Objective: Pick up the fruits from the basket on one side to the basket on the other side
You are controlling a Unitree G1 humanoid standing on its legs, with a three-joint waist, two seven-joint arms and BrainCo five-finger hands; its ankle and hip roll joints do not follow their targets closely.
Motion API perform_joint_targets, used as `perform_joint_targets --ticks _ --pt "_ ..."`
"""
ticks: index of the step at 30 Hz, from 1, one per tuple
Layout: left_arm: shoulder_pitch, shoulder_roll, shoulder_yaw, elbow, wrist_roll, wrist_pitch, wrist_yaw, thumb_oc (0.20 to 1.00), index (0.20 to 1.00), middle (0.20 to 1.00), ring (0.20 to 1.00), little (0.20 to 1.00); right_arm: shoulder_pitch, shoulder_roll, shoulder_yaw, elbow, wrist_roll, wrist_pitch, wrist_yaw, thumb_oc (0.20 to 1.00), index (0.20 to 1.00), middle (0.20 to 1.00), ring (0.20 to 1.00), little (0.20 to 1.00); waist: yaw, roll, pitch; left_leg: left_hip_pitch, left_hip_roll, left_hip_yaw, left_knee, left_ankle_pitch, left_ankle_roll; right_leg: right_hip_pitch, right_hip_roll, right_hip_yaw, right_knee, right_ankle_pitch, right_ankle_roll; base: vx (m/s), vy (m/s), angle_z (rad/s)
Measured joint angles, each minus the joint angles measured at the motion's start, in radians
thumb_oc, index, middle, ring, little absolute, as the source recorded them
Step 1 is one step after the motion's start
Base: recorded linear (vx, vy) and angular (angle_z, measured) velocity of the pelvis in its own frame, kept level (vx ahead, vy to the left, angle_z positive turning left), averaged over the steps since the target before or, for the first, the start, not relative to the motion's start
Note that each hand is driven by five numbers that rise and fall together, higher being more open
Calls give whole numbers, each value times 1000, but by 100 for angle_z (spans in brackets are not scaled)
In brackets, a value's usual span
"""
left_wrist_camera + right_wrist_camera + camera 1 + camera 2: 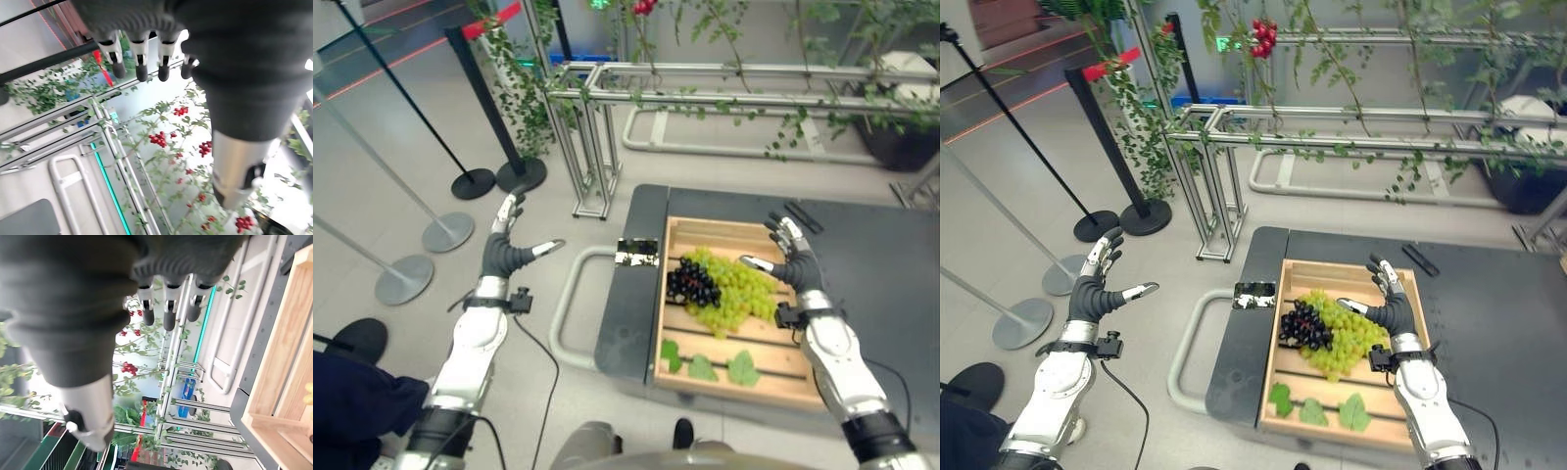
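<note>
One shallow wooden crate (690, 227) sits on the dark desk (881, 264) near its left edge. In it lie two bunches of grapes touching each other: a large green bunch (736, 296) and a smaller dark purple bunch (695, 282) against its left side. Three green leaves (703, 366) rest on the slats at the crate's near end. The right robot hand (790, 257) hangs over the crate's right rim, just beside the green bunch, fingers spread and straight, holding nothing. The left robot hand (509, 247) is raised over the floor, well apart from the desk, fingers likewise spread and empty. Several stanchion bases (447, 232) stand on the floor to the left.
</note>
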Motion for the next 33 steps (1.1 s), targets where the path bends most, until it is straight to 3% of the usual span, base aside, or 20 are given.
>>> perform_joint_targets --ticks 2,3,5,6,7,9,10,11,13,15,16,17,20,26,31,33 --pt "7 5 0 -2 4 5 -1 1000 1000 1000 1000 1000 -6 10 9 10 0 2 0 1000 1000 1000 1000 1000 17 5 7 29 17 13 -101 14 3 38 23 12 -19 -8 12 255 112 -47" --pt "10 5 1 -6 10 6 0 1000 1000 1000 1000 1000 1 9 10 8 -1 3 3 1000 1000 1000 1000 1000 21 6 9 53 18 11 -89 34 7 51 29 16 -19 -10 15 159 181 -42" --pt "16 -3 -1 -26 18 7 0 1000 1000 1000 1000 1000 -1 -2 4 4 0 2 4 1000 1000 1000 1000 1000 17 26 5 160 -4 -33 -126 61 38 58 53 41 -4 -27 40 103 160 -43" --pt "13 -2 0 -33 18 7 0 1000 1000 1000 1000 1000 -8 -1 0 3 0 3 4 1000 1000 1000 1000 1000 15 39 8 194 -7 -13 -156 64 46 48 63 41 19 -32 47 13 193 -18" --pt "-11 -1 -1 -33 19 11 -1 1000 1000 1000 1000 1000 -9 11 -6 3 0 4 4 1000 1000 1000 1000 1000 -9 41 21 224 6 9 -218 88 45 -21 53 22 144 -62 82 -9 148 -13" --pt "-21 16 -1 -35 23 10 3 1000 1000 1000 1000 1000 -18 20 0 2 -2 10 8 1000 1000 1000 1000 1000 -1 32 32 230 14 35 -225 85 55 -137 38 23 352 -72 104 23 41 -46" --pt "-24 49 -1 -33 30 15 3 1000 1000 1000 1000 1000 -44 17 15 -6 -3 11 12 1000 1000 1000 1000 1000 5 29 48 233 7 42 -230 83 65 -218 2 23 466 -114 162 58 -62 -63" --pt "-27 55 -1 -32 39 17 3 1000 1000 1000 1000 1000 -47 12 15 -17 -3 11 12 1000 1000 1000 1000 1000 -4 35 54 231 -2 39 -234 84 70 -226 -34 20 439 -128 169 138 -111 -36" --pt "-26 69 -1 -40 57 15 3 1000 1000 1000 1000 1000 -30 15 14 -30 -3 11 11 1000 1000 1000 1000 1000 -5 25 51 229 -39 28 -234 84 83 -162 -132 26 263 -110 205 106 -92 10" --pt "-22 85 0 -43 57 14 3 1000 1000 1000 1000 1000 -3 16 14 -40 -3 11 12 1000 1000 1000 1000 1000 -4 13 49 224 -54 19 -233 86 85 -113 -150 40 179 -95 213 26 -76 19" --pt "-13 103 1 -43 58 15 3 1000 1000 1000 1000 1000 6 17 16 -37 -3 11 12 1000 1000 1000 1000 1000 11 -1 51 212 -69 13 -233 90 83 -77 -149 36 120 -75 214 23 -67 27" --pt "-5 107 0 -47 60 17 1 1000 1000 1000 1000 1000 8 10 8 -37 -3 11 12 1000 1000 1000 1000 1000 16 -4 49 190 -76 5 -231 100 75 -58 -143 37 77 -26 190 18 -65 36" --pt "22 117 -1 -99 99 27 -4 1000 1000 1000 1000 1000 6 2 -18 -30 -4 13 8 1000 1000 1000 1000 1000 23 29 54 154 -50 -18 -230 116 57 -64 -112 9 48 -3 167 -12 -43 23" --pt "-57 139 -73 -125 147 29 -18 1000 1000 1000 1000 1000 -27 -29 -30 -30 -5 12 -14 1000 1000 1000 1000 1000 -10 54 70 88 -25 -20 -226 132 40 -146 -87 10 82 -6 149 -14 -21 -1" --pt "-199 219 -157 -124 237 43 -76 1000 1000 1000 1000 1000 -42 -40 -75 -49 -22 12 -32 1000 1000 1000 1000 1000 -37 72 119 53 -23 -16 -213 134 40 -193 -84 15 113 -10 144 -36 -4 -3" --pt "-313 256 -242 -114 296 54 -99 1000 1000 1000 1000 1000 -62 -39 -78 -56 -23 12 -43 1000 1000 1000 1000 1000 -53 78 147 29 -23 -16 -203 135 39 -222 -86 16 136 -16 140 -92 -12 -3"
